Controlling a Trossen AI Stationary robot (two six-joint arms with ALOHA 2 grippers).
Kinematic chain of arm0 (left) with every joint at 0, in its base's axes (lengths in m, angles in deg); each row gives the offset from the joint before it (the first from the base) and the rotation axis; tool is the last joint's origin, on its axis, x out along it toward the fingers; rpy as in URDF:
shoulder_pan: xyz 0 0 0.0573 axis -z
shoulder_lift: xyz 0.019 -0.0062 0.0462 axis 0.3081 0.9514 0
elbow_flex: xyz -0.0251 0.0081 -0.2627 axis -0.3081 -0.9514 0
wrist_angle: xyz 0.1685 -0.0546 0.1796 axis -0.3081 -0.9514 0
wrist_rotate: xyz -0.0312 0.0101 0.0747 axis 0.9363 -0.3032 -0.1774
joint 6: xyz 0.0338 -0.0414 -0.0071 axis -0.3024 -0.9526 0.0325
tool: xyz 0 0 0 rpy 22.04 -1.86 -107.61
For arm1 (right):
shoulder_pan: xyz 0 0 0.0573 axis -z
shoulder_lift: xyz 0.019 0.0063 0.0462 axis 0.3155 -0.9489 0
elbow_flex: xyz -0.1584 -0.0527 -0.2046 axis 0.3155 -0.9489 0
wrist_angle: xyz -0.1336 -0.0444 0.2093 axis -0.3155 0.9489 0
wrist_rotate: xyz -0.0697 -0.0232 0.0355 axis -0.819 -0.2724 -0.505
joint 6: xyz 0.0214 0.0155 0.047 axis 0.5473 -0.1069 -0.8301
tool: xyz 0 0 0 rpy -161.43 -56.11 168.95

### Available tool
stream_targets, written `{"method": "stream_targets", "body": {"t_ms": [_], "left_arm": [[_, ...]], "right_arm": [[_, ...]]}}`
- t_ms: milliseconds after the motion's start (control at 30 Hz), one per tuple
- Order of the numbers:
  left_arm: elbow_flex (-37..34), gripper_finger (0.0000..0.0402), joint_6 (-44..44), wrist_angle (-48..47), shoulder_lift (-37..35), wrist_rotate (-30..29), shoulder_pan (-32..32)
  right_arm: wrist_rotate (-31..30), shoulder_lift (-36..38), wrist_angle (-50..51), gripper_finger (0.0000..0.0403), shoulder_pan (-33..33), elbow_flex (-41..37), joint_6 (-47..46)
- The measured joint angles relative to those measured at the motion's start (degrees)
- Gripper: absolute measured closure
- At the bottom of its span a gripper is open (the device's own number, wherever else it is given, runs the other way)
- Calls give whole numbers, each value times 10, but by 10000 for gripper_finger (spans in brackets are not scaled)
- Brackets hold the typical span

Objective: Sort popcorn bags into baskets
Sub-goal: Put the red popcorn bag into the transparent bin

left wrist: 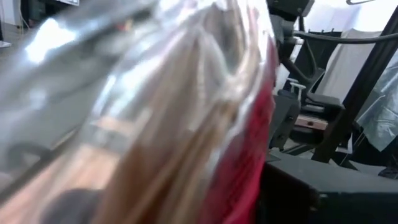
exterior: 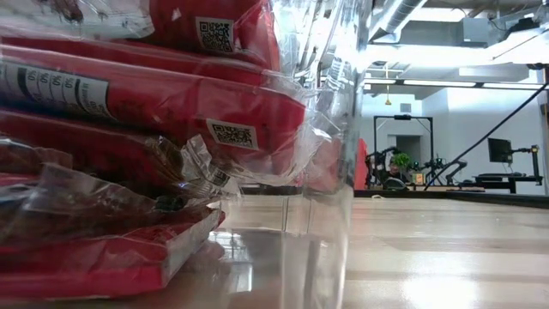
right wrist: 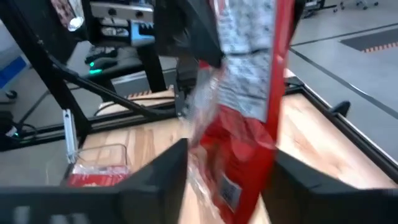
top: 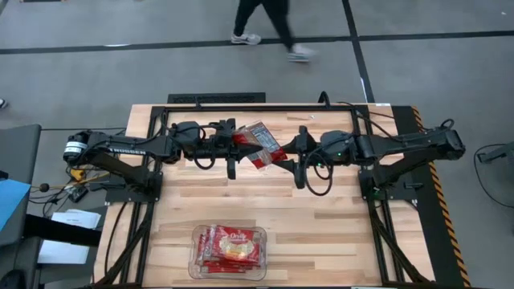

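Note:
One red popcorn bag [top: 262, 145] with a pale printed panel is up in the air over the far middle of the table, between both arms. My left gripper [top: 236, 141] is at its left end, shut on it. My right gripper [right wrist: 230, 177] is open, and its fingers stand on either side of the bag's red lower end [right wrist: 239, 155]. The clear basket [top: 195, 269] sits at the near edge, with several red bags [top: 230, 246] stacked flat inside. In the low view those bags [exterior: 129, 112] press against the basket's clear wall [exterior: 334, 172]. My left gripper holds the popcorn bag by its left end [top: 244, 138], coming level from the table's left side. The bag is lifted clear of the table and slants toward my right gripper. The blurred wrapper [left wrist: 186, 112] fills the left wrist view and hides the fingers, so the kind of hold does not show.
Bare wooden table [top: 337, 217] lies between the arms and the basket. Black arm frames [top: 144, 185] stand at both sides. A person [top: 269, 20] walks on the floor beyond the far edge.

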Motion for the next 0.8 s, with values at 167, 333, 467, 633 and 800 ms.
{"method": "stream_targets", "body": {"t_ms": [167, 333, 467, 633, 800], "left_arm": [[0, 374, 0, 0, 0, -3, 0], [0, 371, -17, -6, 0, -14, 0], [1, 342, -24, -16, 0, -9, -2], [1, 270, -80, -21, -5, 59, -12], [0, 202, -170, -29, -18, 101, -25]], "right_arm": [[3, -8, -3, 314, 3, 0, 13], [3, -8, -5, 389, 3, 0, 15], [-12, 0, 1, 386, 3, 5, 14], [-79, 21, 54, 393, -11, 54, 57], [-175, 36, 173, 397, -25, 122, 110]]}}
